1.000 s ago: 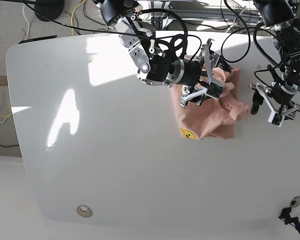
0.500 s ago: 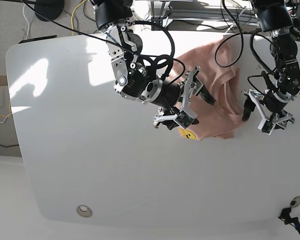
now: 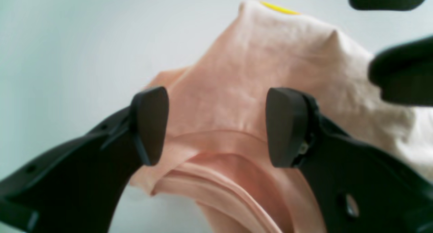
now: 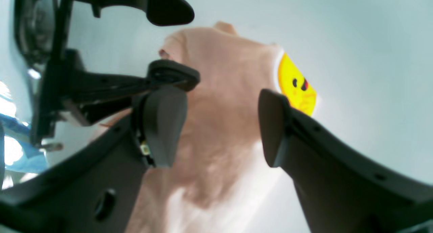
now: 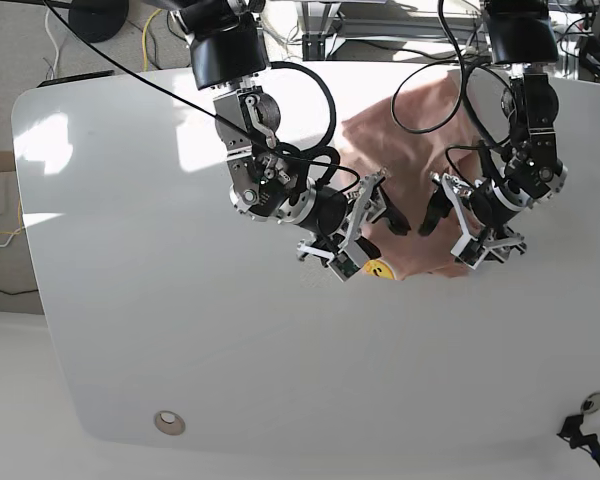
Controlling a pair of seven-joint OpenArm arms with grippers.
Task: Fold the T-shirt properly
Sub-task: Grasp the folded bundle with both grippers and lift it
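We see the T-shirt (image 5: 420, 150) lying crumpled on the white table (image 5: 180, 330), its yellow print (image 5: 378, 269) at the near edge. Both arms reach down from the table's far side and converge over it. The right gripper (image 4: 216, 124) hovers above the print end, jaws apart, holding nothing. The left gripper (image 3: 216, 124) hangs over the collar side, jaws likewise spread and empty.

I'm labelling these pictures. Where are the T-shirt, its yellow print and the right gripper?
T-shirt (image 3: 243, 87): left wrist view, wrinkled middle of cloth.
yellow print (image 4: 297, 87): right wrist view, on the face.
right gripper (image 4: 220, 124): right wrist view, between its open fingertips.
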